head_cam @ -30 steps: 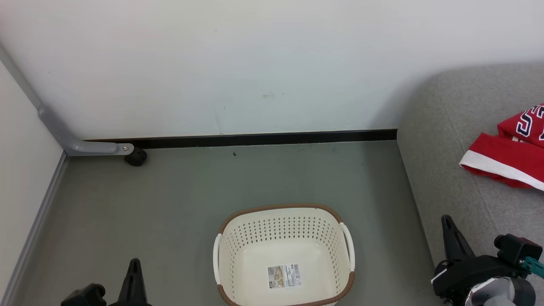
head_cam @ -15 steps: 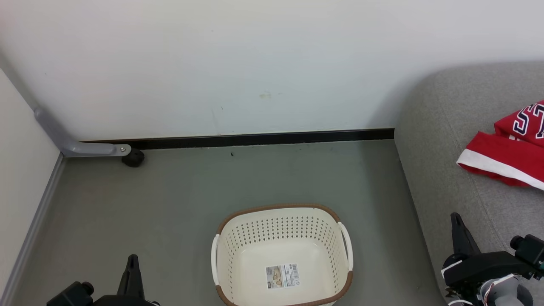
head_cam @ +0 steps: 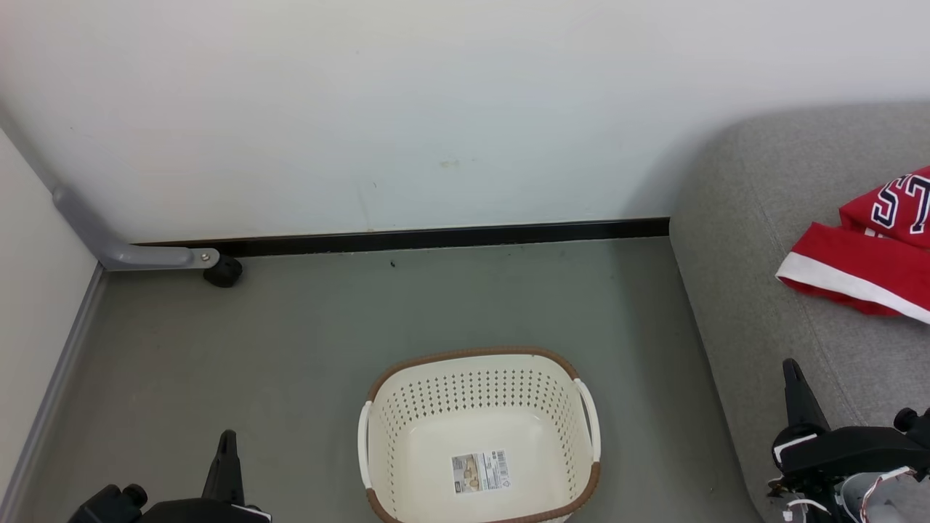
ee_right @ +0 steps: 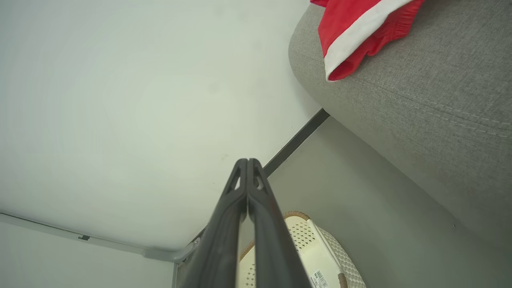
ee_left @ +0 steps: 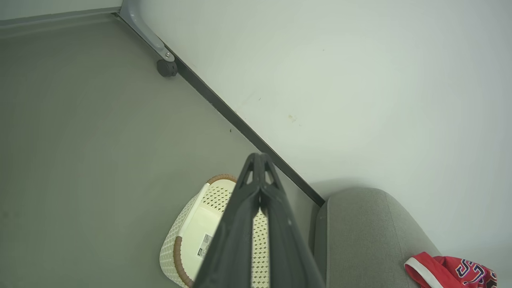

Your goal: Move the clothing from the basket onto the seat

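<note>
The cream basket (head_cam: 479, 396) with a brown rim stands on the floor at the bottom centre, holding nothing but a label sticker on its floor. Red clothing (head_cam: 864, 265) with a white stripe and lettering lies on the grey seat (head_cam: 755, 218) at the right edge. My left gripper (head_cam: 227, 439) is shut at the lower left, left of the basket. Over the seat's front edge at the lower right, my right gripper (head_cam: 790, 370) is also shut. In the wrist views both grippers (ee_left: 260, 157) (ee_right: 247, 161) have their fingers pressed together with nothing between them, the basket (ee_left: 200, 236) (ee_right: 308, 248) below.
A white wall with a black skirting strip (head_cam: 436, 237) runs behind the basket. A grey frame leg with a black caster (head_cam: 221, 271) stands in the far left corner. Grey floor (head_cam: 290, 341) lies around the basket.
The head view has shifted slightly, so everything sits a little left. Both grippers have risen slightly. The clothing and basket have not moved.
</note>
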Robot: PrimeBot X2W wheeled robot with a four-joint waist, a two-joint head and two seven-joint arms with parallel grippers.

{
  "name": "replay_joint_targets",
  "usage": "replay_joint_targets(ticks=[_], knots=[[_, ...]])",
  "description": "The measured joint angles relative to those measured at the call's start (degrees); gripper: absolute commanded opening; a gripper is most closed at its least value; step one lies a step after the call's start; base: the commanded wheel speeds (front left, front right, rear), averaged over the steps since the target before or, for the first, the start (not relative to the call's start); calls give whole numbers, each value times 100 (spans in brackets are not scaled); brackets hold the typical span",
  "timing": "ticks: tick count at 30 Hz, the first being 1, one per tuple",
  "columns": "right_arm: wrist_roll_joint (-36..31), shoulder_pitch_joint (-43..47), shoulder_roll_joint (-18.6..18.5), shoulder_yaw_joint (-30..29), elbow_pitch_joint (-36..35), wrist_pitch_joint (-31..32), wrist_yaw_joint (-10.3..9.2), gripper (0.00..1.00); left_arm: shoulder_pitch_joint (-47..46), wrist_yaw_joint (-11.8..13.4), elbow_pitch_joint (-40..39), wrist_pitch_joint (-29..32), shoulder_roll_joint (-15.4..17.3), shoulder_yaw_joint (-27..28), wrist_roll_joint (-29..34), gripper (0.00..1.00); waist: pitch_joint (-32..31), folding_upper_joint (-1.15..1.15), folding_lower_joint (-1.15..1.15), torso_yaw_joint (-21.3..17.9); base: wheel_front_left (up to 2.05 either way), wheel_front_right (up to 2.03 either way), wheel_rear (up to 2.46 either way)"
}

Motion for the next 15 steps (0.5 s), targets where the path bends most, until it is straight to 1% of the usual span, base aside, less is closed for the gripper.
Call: replay_joint_targets(ticks=[8, 11, 15], knots=[[601, 68, 30, -130, -118, 156, 2, 0, -18, -100, -68, 157, -13, 75, -630, 0, 4, 0, 0, -27, 0, 0, 0], [779, 85, 41, -165, -147, 202, 8, 0, -23, -104, -88, 201, -18, 93, -740, 0, 5, 0, 0, -34, 0, 0, 0], [1083, 101, 67, -226, -196, 268, 29, 0, -41, -152, -118, 279, -30, 129, -1053, 0, 7, 0, 0, -47, 0, 0, 0]])
